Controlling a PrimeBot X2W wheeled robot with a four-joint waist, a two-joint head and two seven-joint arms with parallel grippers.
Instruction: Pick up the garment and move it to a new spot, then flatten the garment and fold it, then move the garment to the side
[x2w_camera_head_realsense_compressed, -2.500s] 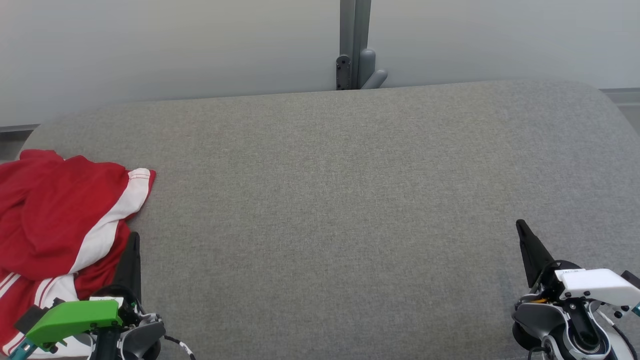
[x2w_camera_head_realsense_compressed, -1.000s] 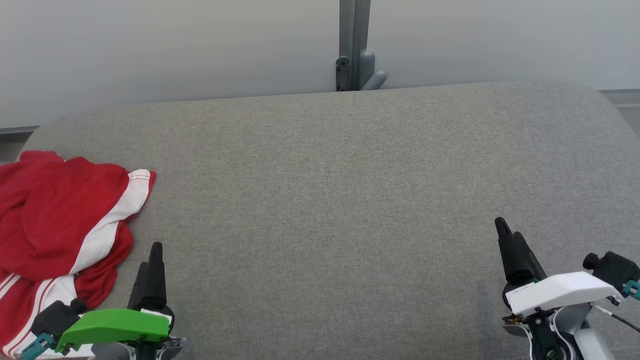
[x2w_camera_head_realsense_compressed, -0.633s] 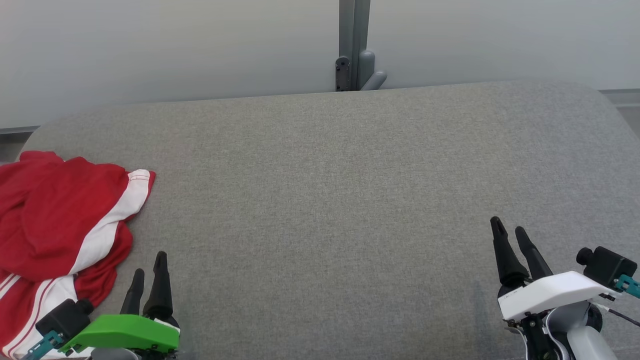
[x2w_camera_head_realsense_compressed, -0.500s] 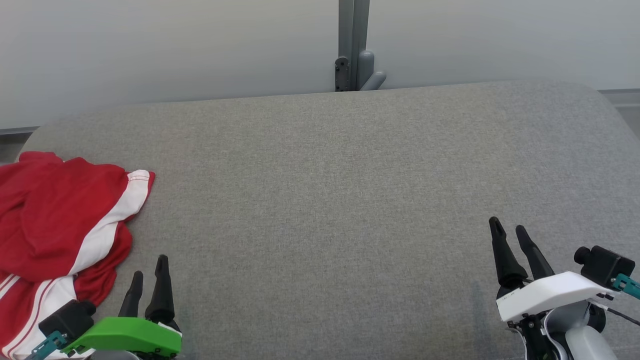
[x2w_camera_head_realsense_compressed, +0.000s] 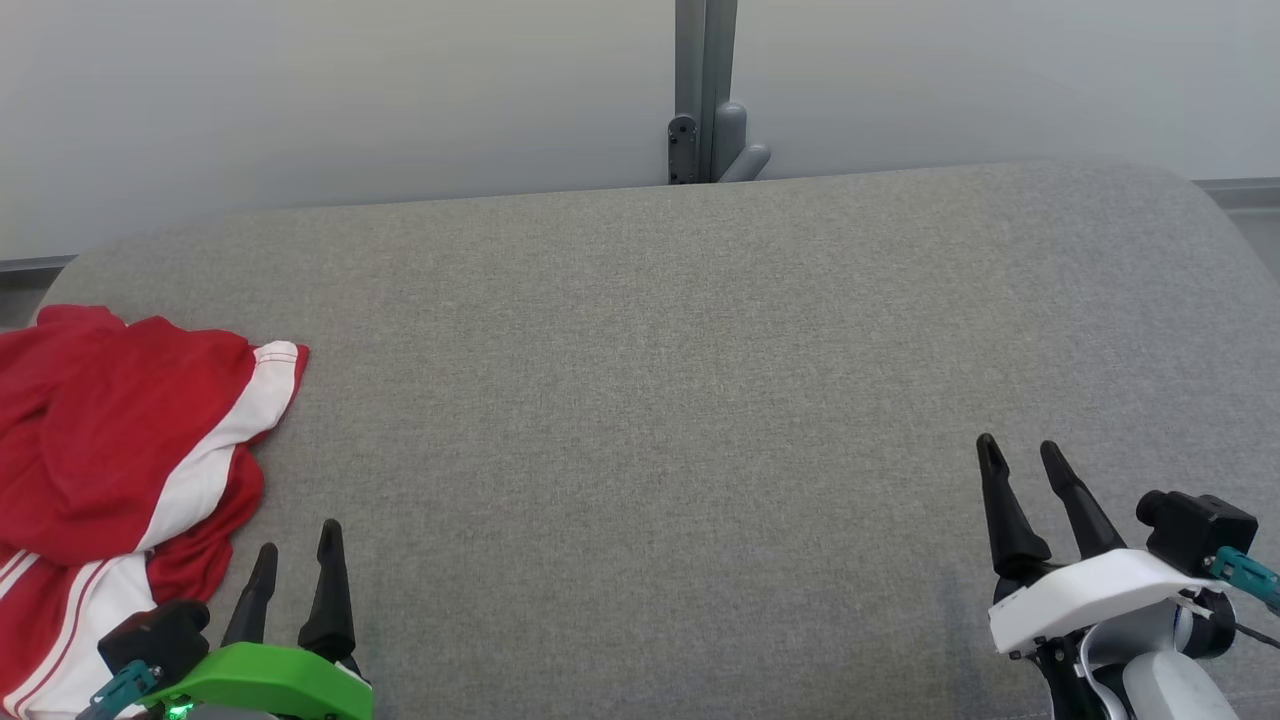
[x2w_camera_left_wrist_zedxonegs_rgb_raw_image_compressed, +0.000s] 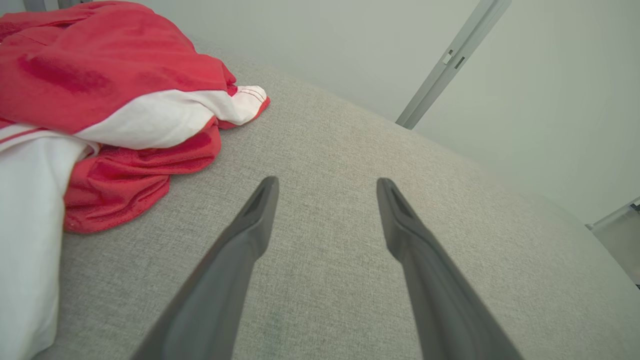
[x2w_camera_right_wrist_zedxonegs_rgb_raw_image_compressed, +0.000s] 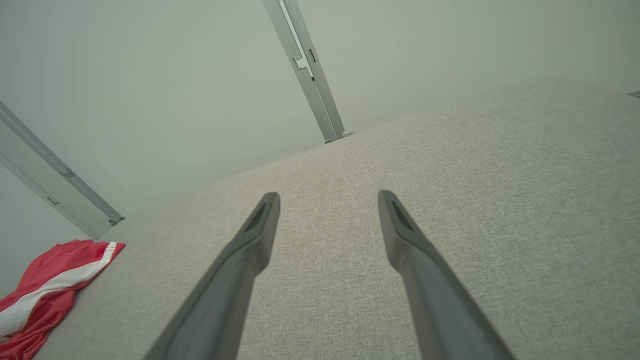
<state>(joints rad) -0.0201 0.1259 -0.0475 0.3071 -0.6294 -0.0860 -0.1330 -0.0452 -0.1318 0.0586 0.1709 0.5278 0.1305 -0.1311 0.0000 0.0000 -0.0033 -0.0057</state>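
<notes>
Garment (x2w_camera_head_realsense_compressed: 120, 450): red with broad white bands and thin red-and-white stripes; lies crumpled in a heap at the far left end of the bench (x2w_camera_head_realsense_compressed: 650, 400), partly cut by the left edge of the head view; one white-banded hem corner sticks out toward the bench middle; folds overlap, so what kind of clothing it is cannot be told; neither hand grips it.

Left hand (x2w_camera_head_realsense_compressed: 297, 537): lower left of head view, under a green shell (x2w_camera_head_realsense_compressed: 265, 685); jaws apart and empty, pointing away from the robot; just beside the garment's near right edge but apart from it, with a strip of grey bench between; left wrist view shows bench fabric between the jaws and the red heap up and to the left of them; the tips are held clear of the bench.

Right hand (x2w_camera_head_realsense_compressed: 1018, 444): lower right of head view, under a white shell (x2w_camera_head_realsense_compressed: 1090, 590); jaws apart and empty, pointing away and slightly leftward; well apart from the garment, most of the bench's width between them; right wrist view shows bench fabric between the jaws and the garment small at the lower left corner.

Bench: grey woven cover; rounded far corners.

Behind: pale wall (x2w_camera_head_realsense_compressed: 350, 90); grey upright post (x2w_camera_head_realsense_compressed: 705, 80) meets the bench's far edge near the centre, a small bracket at its foot.
</notes>
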